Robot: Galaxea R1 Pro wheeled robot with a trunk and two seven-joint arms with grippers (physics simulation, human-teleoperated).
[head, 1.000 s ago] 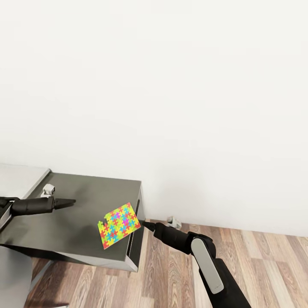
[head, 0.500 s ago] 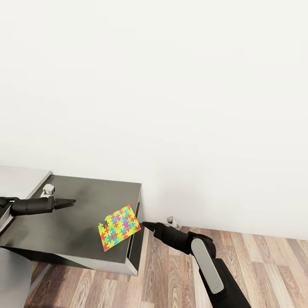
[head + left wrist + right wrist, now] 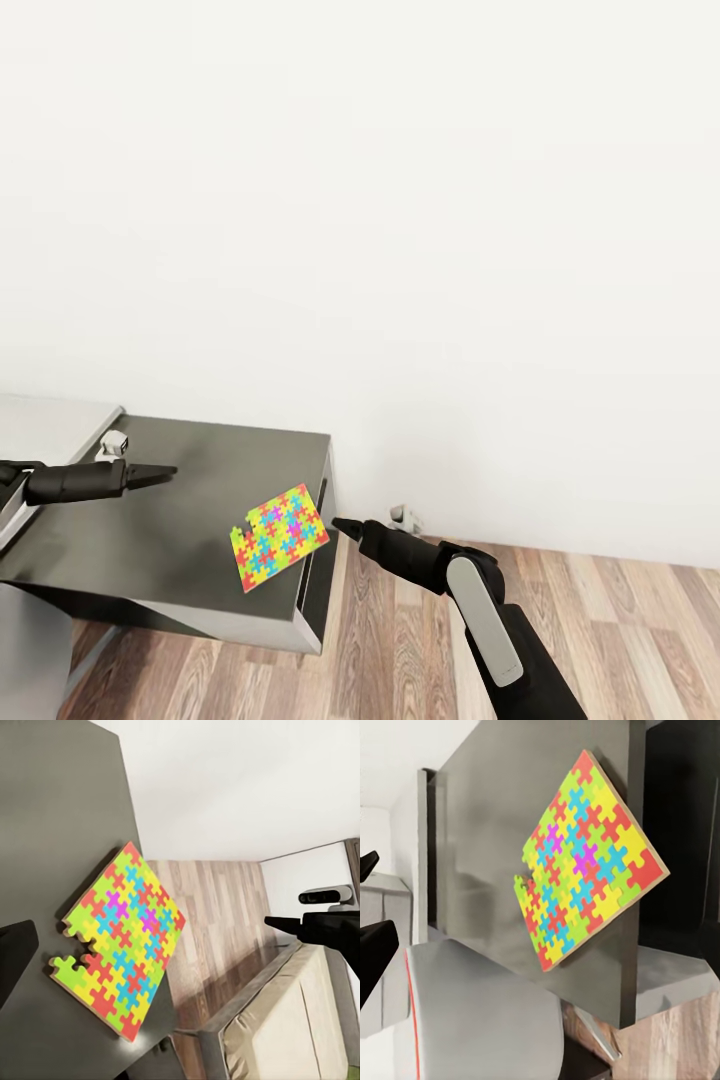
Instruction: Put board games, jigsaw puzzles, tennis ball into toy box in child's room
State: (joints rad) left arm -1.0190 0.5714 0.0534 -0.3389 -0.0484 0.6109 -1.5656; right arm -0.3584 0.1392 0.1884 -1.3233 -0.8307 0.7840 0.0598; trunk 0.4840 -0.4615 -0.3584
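Holding the arms still while the body shifts, the jigsaw puzzle [image 3: 279, 537] flat at the dark table [image 3: 180, 520] corner, right gripper [image 3: 340, 524] in the air well clear of it, left gripper [image 3: 165, 470] hovering apart, jaw states impossible to tell; next, shifting the body further, both grippers still away from the puzzle

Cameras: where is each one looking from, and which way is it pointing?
Head view: on the robot's head, looking forward and down at the jigsaw puzzle on the dark table; left gripper and right gripper show.
Left wrist view: on the left arm, looking across the jigsaw puzzle toward the bed; the right gripper shows.
Right wrist view: on the right arm, looking over the jigsaw puzzle toward a grey chair; dark fingertips show.
All three share the jigsaw puzzle.
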